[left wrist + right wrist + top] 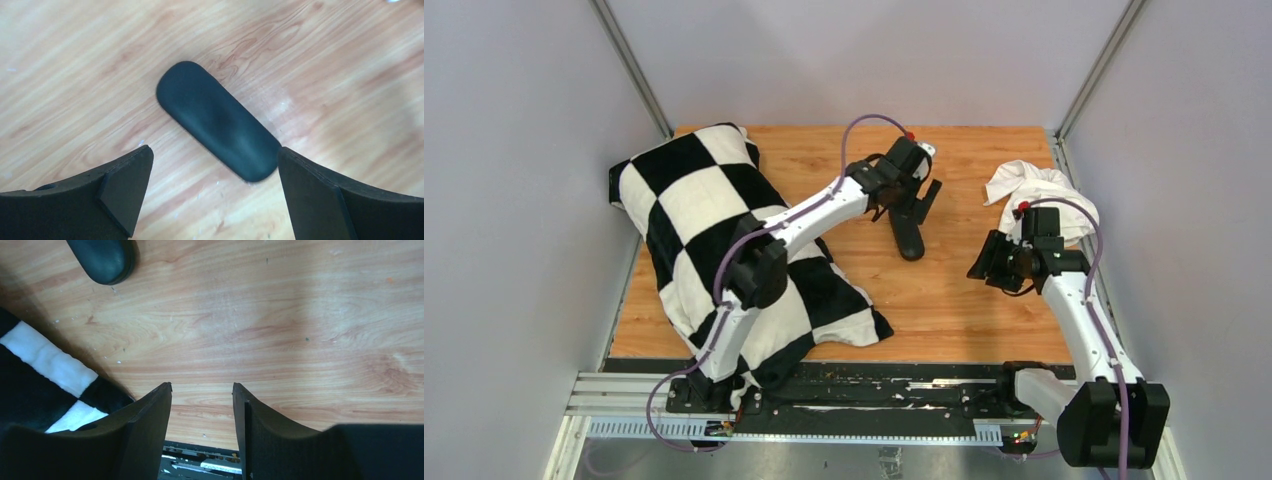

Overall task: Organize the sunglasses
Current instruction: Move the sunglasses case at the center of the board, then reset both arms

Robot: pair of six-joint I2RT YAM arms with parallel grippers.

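Left gripper jaws spread wide, gripping nothing; black case lies shut on the table just beyond and between them; right gripper jaws partly apart, empty, case end far ahead-left; sunglasses not visible, probably inside the case, contents unconfirmed; if so, task looks nearly done.

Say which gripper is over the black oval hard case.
The left gripper: its open jaws frame the black oval case; the right gripper hangs open over bare wood.
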